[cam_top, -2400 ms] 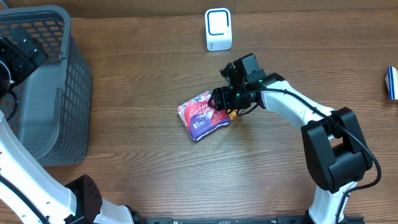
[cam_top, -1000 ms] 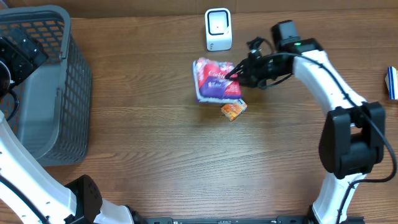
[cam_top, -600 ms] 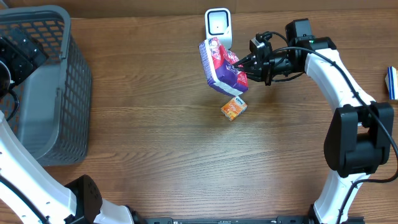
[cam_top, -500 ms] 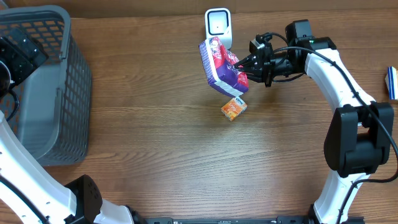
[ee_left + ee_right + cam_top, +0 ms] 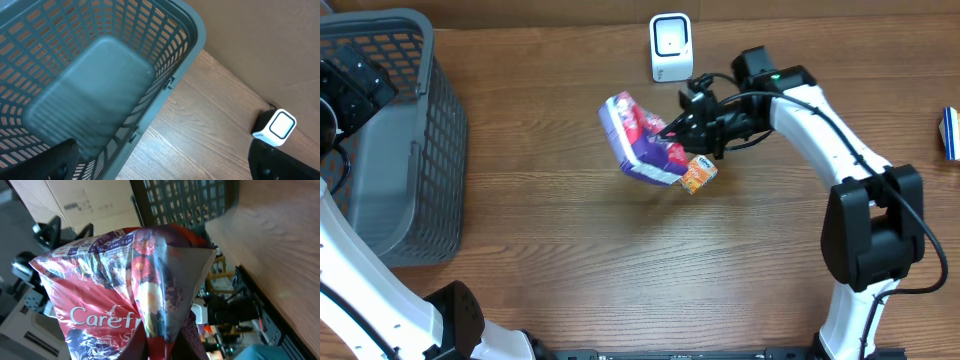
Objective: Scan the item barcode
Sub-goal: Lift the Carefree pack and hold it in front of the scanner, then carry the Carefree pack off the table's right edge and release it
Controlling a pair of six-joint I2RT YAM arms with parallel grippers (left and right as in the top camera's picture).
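Right fingers (image 5: 676,128) clamped on pack (image 5: 638,140) edge; pack long axis diagonal, upper-left to lower-right. Left fingers (image 5: 54,160) spread wide.

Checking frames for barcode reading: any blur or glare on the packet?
Overhead: packet slightly motion-smeared in the right gripper; scanner sharp. Right wrist: glare streaks on its glossy wrap, no barcode visible. Left wrist: basket slightly soft.

Basket (image 5: 420,150) left; scanner (image 5: 671,46) rear; open table (image 5: 550,235) between
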